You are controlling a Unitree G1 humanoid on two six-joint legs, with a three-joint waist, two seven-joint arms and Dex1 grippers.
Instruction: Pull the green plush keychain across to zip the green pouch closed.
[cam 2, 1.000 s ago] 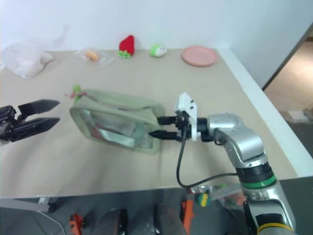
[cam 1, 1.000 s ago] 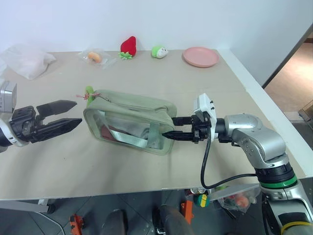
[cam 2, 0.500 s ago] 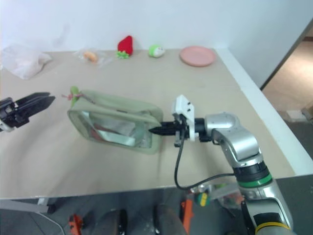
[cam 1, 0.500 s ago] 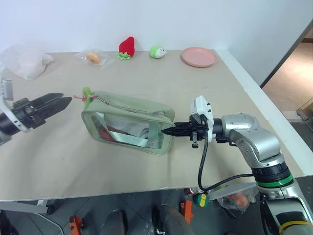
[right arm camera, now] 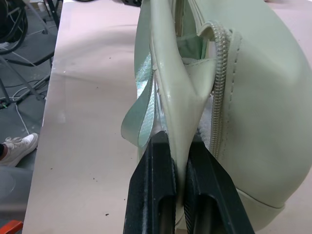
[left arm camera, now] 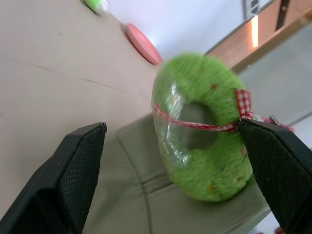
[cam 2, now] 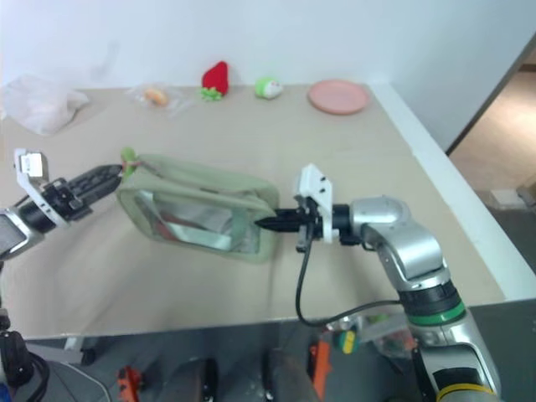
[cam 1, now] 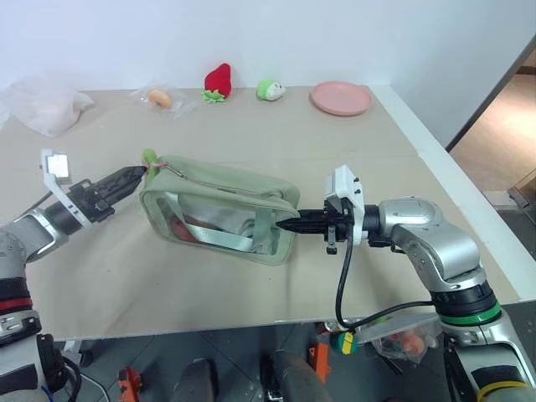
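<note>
Right gripper point(cam 1: 285, 224): fingers pressed together on the near end wall of the green pouch point(cam 1: 219, 208), pinching a fold of its fabric beside the zipper's end; the right wrist view shows the fold squeezed between the two black fingers point(right arm camera: 155, 195), with the pale webbing strap point(right arm camera: 141, 117) hanging just beside them.

Left gripper point(cam 1: 132, 176): fingers spread wide, one on either side of the green plush keychain point(left arm camera: 204, 141), neither finger visibly touching it; the left wrist view shows the charm as a ring-shaped plush bound with a red-and-white string, sitting in the gap between the open fingers point(left arm camera: 83, 161).

Green pouch: lies on the worktop point(cam 1: 335, 142) roughly mid-surface, long axis running from the left gripper to the right one, clear side window facing the near edge, strap across that window. Green plush keychain sits at the pouch's end toward the worktop's left edge, on the top seam.

Far edge of worktop, left to right: crinkled clear bag point(cam 1: 46, 100) at the far left corner; small clear packet with an orange item point(cam 1: 161, 98); red strawberry plush point(cam 1: 219, 80); green-and-white plush toy point(cam 1: 271, 88); pink plate point(cam 1: 343, 97) toward the far right corner. All stand well apart from the pouch.
</note>
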